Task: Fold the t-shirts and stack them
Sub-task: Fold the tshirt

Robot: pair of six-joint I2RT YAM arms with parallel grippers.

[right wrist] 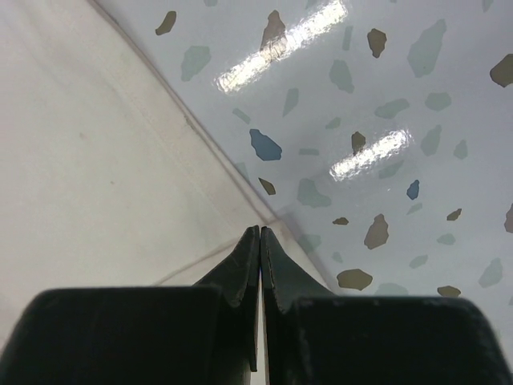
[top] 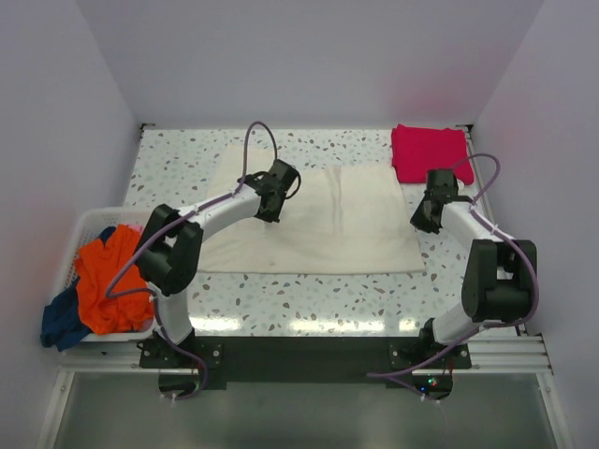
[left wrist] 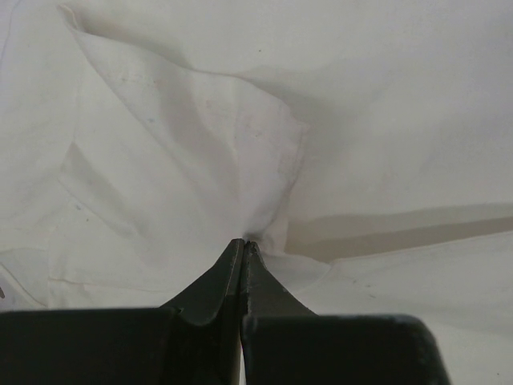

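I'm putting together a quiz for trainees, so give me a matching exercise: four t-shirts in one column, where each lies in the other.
1 cream t-shirt
2 magenta t-shirt
3 orange t-shirt
4 dark blue t-shirt

A hanging over the near corner of the basket
B spread flat in the middle of the table
C piled in the basket
D folded at the table's far right corner

Pairs: 1-B; 2-D; 3-C; 4-A

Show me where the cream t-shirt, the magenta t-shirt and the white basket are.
cream t-shirt (top: 346, 220), top view, middle of the cloth.
magenta t-shirt (top: 429, 152), top view, its centre.
white basket (top: 94, 215), top view, far rim.
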